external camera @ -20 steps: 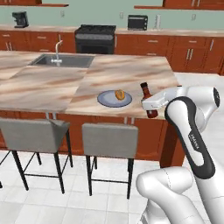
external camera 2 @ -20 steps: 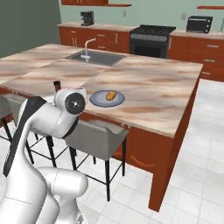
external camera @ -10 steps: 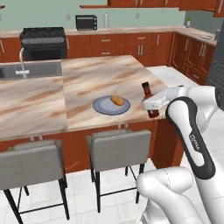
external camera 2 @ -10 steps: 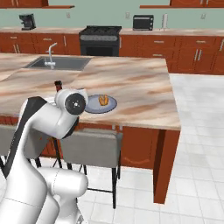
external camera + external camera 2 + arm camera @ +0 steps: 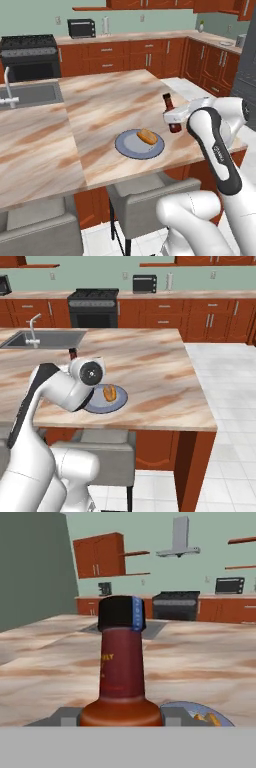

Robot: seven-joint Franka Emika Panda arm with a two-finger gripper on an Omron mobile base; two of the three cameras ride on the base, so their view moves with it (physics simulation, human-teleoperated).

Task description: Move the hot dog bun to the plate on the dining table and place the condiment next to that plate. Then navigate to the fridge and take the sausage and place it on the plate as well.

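- Sink (image 5: 27,95): set into the far left of the dining table (image 5: 100,105), well apart from everything the task concerns.
- Plate (image 5: 139,144): the blue-grey round one lies flat near the table's front edge. In the right base view the plate (image 5: 117,402) is partly behind the arm's wrist.
- Hot dog bun (image 5: 147,136): it already lies on the plate, on its right half, with its long axis slanting from about 10 o'clock to 4 o'clock. It shows again in the right base view (image 5: 110,393).
- Condiment bottle (image 5: 170,112): it is held upright in the air, on my side of the plate, not on the plate.
- Fingers (image 5: 121,718): they sit on either side of the bottle's shoulder in the hand view, closed to about the bottle's width, and they look to be gripping it. The bottle (image 5: 121,672) rises straight up between them, its neck and black cap at 12 o'clock, so its long axis is vertical.
- The relation that counts: in the hand view the plate's edge (image 5: 197,709) shows at about 4 o'clock from the bottle. The bottle is not yet beside the plate, so the placing still needs a carry over to the table there, and a lowering before the let-go.
- Fridge (image 5: 247,60): the grey slab at the far right of the left base view is probably it; the sausage step is not yet begun.
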